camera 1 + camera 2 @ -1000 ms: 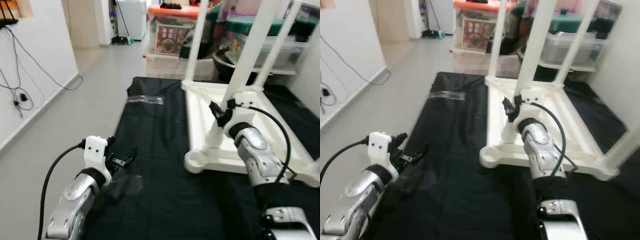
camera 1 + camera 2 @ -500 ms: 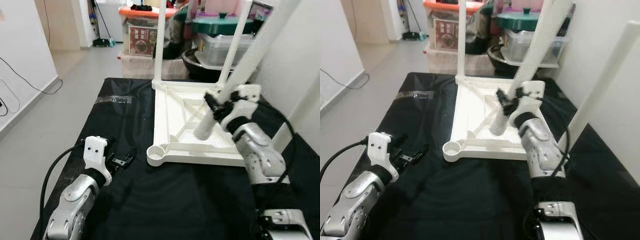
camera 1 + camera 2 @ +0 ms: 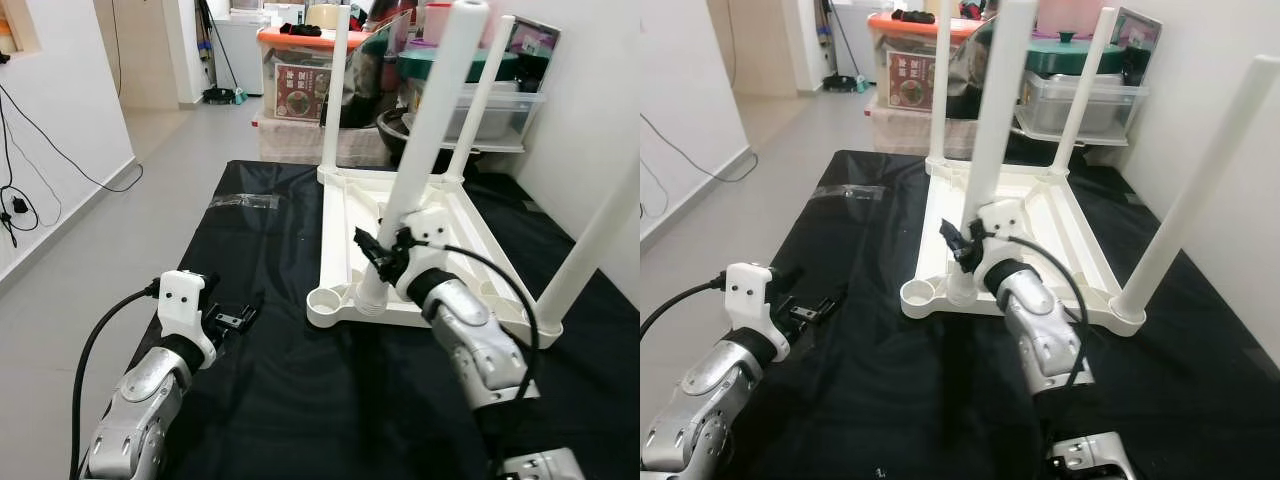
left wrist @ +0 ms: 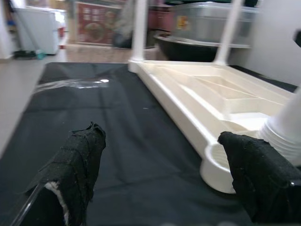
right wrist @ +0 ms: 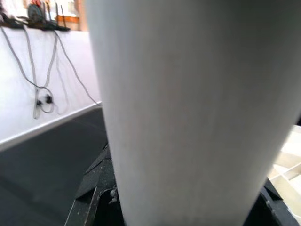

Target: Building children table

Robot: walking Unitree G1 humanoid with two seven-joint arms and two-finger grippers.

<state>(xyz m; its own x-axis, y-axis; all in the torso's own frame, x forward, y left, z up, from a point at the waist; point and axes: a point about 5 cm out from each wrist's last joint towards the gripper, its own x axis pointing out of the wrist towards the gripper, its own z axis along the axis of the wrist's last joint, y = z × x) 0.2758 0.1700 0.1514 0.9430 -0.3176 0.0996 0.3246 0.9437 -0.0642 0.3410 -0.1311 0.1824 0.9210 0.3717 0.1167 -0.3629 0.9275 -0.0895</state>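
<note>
Right claw [image 3: 385,262] grips a white leg [image 3: 420,160] near its base, frame centre, on the upside-down table [image 3: 1060,235]. Left claw [image 3: 235,318], lower left, is open above the black mat [image 3: 290,400].

Head stereo downward, wrist cameras close, forward

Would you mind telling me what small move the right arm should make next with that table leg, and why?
Probably shift the leg sideways over the empty corner socket: the right gripper holds it with its foot beside that socket, on the upturned tabletop.
</note>
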